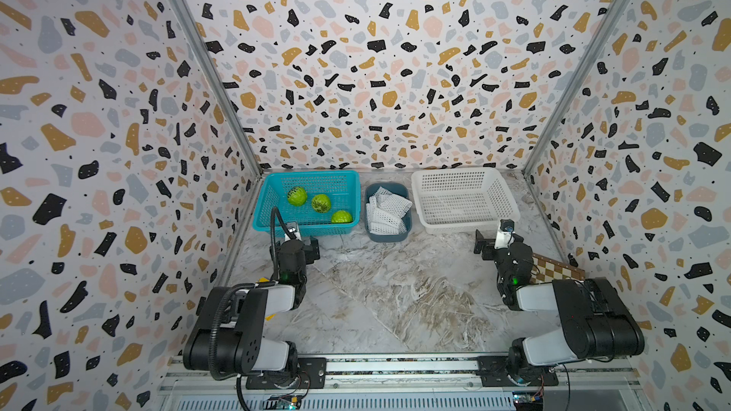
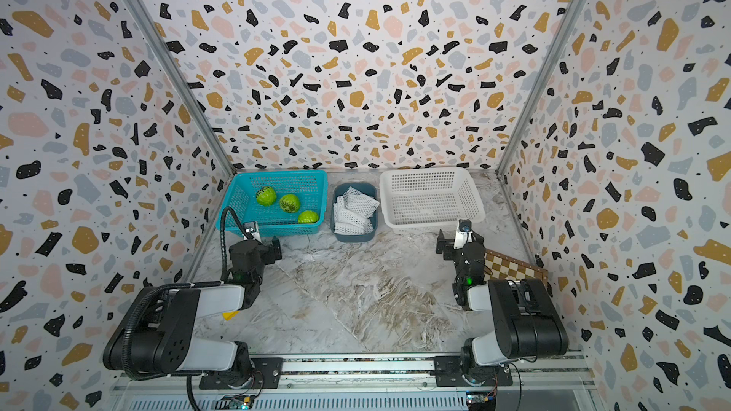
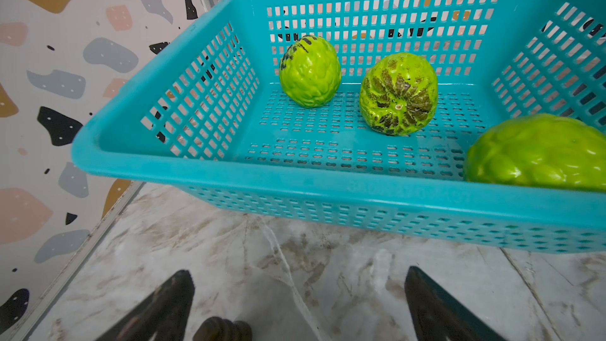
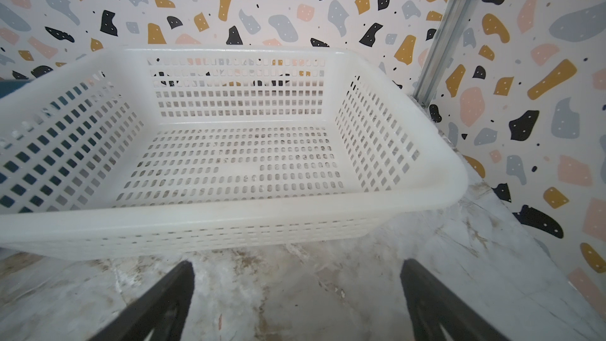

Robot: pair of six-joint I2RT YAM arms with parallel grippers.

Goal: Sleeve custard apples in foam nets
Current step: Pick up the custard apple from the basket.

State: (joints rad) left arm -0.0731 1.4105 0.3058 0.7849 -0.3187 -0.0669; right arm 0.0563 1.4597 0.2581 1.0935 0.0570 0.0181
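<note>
Three green custard apples (image 1: 297, 196) (image 1: 321, 203) (image 1: 341, 217) lie in a teal basket (image 1: 312, 174) at the back left. The left wrist view shows them close up (image 3: 310, 72) (image 3: 398, 93) (image 3: 537, 155). Several white foam nets (image 1: 387, 207) are piled in a dark blue bin between the baskets. My left gripper (image 1: 303, 242) (image 3: 298, 277) hangs open just in front of the teal basket (image 3: 262, 182), holding nothing. Over bare marble in front of the white basket (image 4: 229, 221), my right gripper (image 1: 494, 239) (image 4: 297, 267) is open and holds nothing.
The white lattice basket (image 1: 463, 173) at the back right has nothing in it. A checkered board (image 1: 553, 268) lies by the right wall beside the right arm. Terrazzo-patterned walls close in three sides. A metal rail (image 1: 395, 365) runs along the front edge.
</note>
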